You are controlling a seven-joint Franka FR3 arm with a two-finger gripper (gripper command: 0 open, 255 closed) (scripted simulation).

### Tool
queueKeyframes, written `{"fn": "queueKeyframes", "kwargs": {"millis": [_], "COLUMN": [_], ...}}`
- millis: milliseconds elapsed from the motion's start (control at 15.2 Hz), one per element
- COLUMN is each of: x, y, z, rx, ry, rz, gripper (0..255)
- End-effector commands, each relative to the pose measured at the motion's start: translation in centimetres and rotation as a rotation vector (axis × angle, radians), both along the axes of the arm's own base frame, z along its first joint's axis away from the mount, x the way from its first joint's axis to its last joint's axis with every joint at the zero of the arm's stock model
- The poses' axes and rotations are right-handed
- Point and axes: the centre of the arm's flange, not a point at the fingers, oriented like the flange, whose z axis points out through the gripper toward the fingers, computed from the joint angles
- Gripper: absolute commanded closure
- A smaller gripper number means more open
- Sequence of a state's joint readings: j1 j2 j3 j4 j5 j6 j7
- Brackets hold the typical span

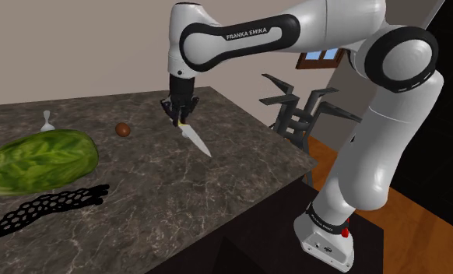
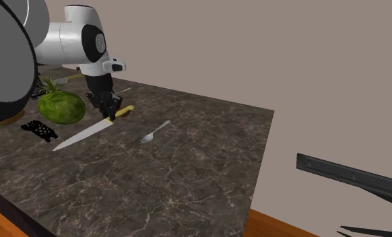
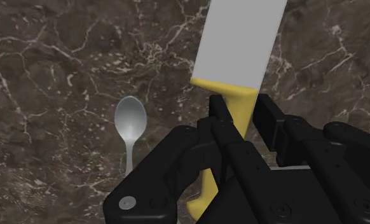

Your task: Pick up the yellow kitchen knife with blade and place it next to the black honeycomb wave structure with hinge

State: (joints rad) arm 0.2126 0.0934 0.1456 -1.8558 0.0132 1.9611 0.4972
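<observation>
The gripper is pinching the yellow handle of the knife, its two black fingers clasped on either side of the handle just behind the pale grey blade, as the wrist view shows plainly. The knife sits well apart from the black honeycomb structure, up and to the shoulder view's right of it, over the dark marbled counter. Whether the blade tip is clear of the stone I cannot tell.

The coming move turns on one relation: the honeycomb structure lies from the gripper toward the shoulder view's lower left, flat on the counter near its front edge, so the carry has to run that way. The knife's long axis slopes down from the handle, tip lower than grip; in the second exterior view the knife stretches from the gripper toward that view's left, the side where the honeycomb structure lies.

A green lettuce rests just beside the honeycomb structure on its far side (a bulky neighbour, and my guess is the blade should come in on the open counter side instead). A spoon lies well apart from the honeycomb structure, on the counter below the gripper
</observation>
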Motion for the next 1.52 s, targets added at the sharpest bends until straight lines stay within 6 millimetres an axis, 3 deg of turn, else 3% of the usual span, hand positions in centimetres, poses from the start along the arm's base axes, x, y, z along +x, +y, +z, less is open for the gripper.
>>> {"fn": "queueKeyframes", "kwargs": {"millis": [0,462,1452], "x": [-0.7,-2.8,-2.8], "y": [2.7,11.6,11.6], "z": [0.2,0.2,-7.7], "rx": [0.000,0.000,0.000], "ry": [0.000,0.000,0.000], "rz": [-0.001,-0.001,-0.001], "gripper": [255,255,255]}}
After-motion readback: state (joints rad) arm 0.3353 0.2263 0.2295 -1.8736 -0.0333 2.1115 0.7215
